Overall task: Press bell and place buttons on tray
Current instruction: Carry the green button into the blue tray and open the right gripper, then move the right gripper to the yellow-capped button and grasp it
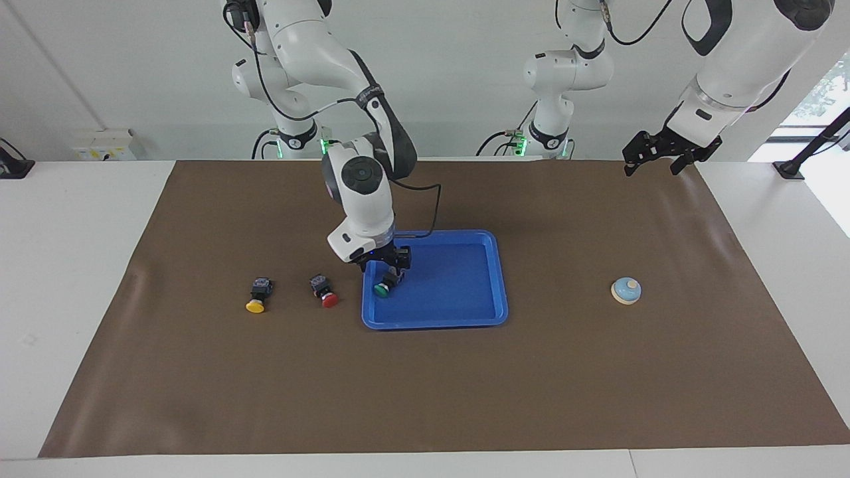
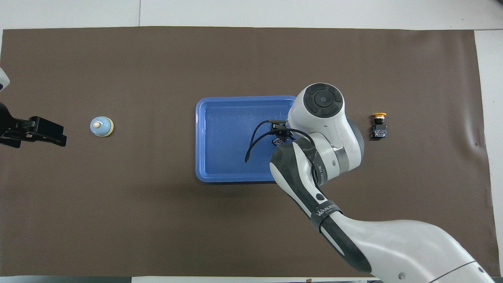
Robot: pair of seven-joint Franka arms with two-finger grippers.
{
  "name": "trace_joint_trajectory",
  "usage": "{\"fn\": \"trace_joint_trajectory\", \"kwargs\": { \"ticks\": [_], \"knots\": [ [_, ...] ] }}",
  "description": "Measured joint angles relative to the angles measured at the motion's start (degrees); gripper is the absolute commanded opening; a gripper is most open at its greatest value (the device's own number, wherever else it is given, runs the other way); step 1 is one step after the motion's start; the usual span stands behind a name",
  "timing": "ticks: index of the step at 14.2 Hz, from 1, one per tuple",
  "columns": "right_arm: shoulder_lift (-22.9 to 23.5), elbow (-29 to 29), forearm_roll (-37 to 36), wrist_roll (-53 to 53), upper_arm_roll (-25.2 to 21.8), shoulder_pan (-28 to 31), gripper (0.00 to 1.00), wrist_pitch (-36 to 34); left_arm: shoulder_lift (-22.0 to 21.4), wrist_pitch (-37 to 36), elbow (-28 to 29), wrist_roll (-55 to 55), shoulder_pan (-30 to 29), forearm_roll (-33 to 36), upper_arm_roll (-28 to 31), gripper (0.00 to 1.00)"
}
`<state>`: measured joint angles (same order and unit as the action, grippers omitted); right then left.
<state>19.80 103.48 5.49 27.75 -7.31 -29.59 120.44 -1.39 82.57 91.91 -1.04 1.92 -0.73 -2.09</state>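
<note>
My right gripper [image 1: 390,271] is down in the blue tray [image 1: 458,312], at its end toward the right arm's side, and has let go of the green button [image 1: 383,289], which is tilted with its cap low over the tray floor. In the overhead view the wrist hides this gripper; only a bit of the button's body [image 2: 279,140] shows over the tray [image 2: 224,137]. The red button [image 1: 325,291] and the yellow button [image 1: 258,296] lie on the mat beside the tray. The bell [image 1: 626,291] stands toward the left arm's end. My left gripper [image 1: 651,169] waits raised and open.
A brown mat [image 1: 425,392] covers the table. In the overhead view the bell [image 2: 101,126] stands beside my left gripper [image 2: 59,135], and the yellow button [image 2: 379,125] lies past the right arm's wrist; the red button is hidden under that arm.
</note>
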Motion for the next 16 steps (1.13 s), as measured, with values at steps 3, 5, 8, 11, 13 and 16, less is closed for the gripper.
{"fn": "trace_joint_trajectory", "kwargs": {
  "ticks": [3, 5, 8, 11, 13, 16],
  "knots": [
    [-4.0, -0.6, 0.0, -18.0, -0.3, 8.8, 1.00, -5.7, 0.0, 0.0, 0.0, 0.0, 0.0, 0.0, 0.0, 1.00],
    [-5.4, 1.2, 0.0, -29.3, -0.4, 14.0, 1.00, -6.4, 0.0, 0.0, 0.0, 0.0, 0.0, 0.0, 0.0, 1.00],
    [-5.5, 3.5, 0.0, -39.0, -0.4, 16.7, 1.00, -5.2, 0.0, 0.0, 0.0, 0.0, 0.0, 0.0, 0.0, 1.00],
    [-5.7, 7.1, -0.2, -39.8, -0.5, 17.9, 1.00, 0.2, 0.0, 0.0, 0.0, 0.0, 0.0, 0.0, 0.0, 1.00],
    [-5.8, 11.4, -0.2, -40.0, -0.5, 21.4, 1.00, 5.2, 0.0, 0.0, 0.0, 0.0, 0.0, 0.0, 0.0, 1.00],
    [-5.8, 15.3, -0.2, -40.7, -0.6, 26.3, 1.00, 9.4, 0.0, 0.0, 0.0, 0.0, 0.0, 0.0, 0.0, 1.00]
  ]
}}
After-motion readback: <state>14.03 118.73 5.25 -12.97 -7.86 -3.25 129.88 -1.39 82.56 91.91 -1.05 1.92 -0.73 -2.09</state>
